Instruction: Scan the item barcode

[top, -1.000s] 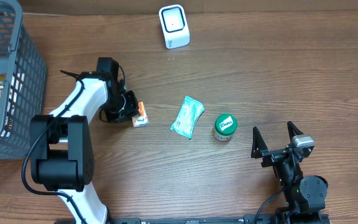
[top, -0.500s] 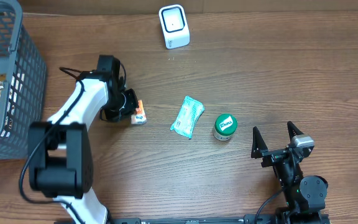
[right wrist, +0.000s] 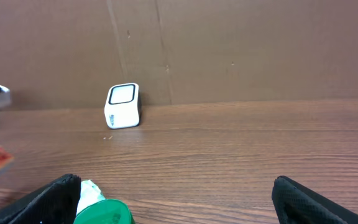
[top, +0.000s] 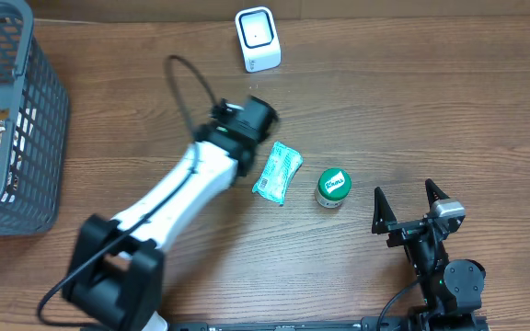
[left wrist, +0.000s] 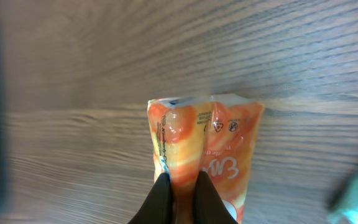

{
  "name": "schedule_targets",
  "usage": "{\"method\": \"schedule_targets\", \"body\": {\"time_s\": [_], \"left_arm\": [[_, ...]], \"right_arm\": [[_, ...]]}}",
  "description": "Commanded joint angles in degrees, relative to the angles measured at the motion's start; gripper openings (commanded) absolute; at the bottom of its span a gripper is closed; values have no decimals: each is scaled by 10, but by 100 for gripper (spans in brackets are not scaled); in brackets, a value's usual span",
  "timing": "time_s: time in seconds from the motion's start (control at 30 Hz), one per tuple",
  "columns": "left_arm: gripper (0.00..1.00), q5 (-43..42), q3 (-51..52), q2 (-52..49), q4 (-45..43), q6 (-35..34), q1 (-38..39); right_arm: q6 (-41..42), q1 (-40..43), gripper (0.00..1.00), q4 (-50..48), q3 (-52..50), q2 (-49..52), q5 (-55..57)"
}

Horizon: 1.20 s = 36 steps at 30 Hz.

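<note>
**Step in hand:** turning the item over to lay it back down.

**Left gripper** [left wrist: 180,188]: jaws clamped together on the lower edge of the orange packet [left wrist: 213,140].

**Orange packet:** appears lifted off the table, mid-table, just beyond and left of the teal pouch [top: 277,172]. It is short of the scanner [top: 258,39] at the far edge.

**Right gripper** [top: 410,208]: jaws wide apart, empty, parked near right.

**Next move, as judged:** lower the packet near the pouch and set it back on the table. No barcode shows yet.

**Change from a second ago:** the packet then lay on the table to the left with the jaws closing on it. The arm has since swung right. The pouch and the green-lidded jar [top: 333,188] are unmoved.
</note>
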<state>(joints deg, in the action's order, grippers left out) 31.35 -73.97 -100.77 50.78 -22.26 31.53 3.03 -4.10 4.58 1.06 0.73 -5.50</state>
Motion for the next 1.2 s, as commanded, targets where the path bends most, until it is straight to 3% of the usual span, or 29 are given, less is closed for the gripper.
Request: {"method": "schedule_targets", "body": {"time_s": [0.0,0.27,0.57,1.03,1.17], "left_arm": [[4,214,-3,-53,0,16,57],[4,363,-3,-198,-8,18,107],[4,340,-3,-209,0,-66,107],[4,291,-3,-206,2,-87,105],[11,283,-3,-206,2,-98,105]], "right_arm": [[4,3,100,-2,-6,-6,7],[4,3,100,-2,-6,-6,7],[4,3,100,-2,-6,-6,7],[4,3,100,-2,-6,-6,7],[4,3,100,-2,-6,-6,7]]}}
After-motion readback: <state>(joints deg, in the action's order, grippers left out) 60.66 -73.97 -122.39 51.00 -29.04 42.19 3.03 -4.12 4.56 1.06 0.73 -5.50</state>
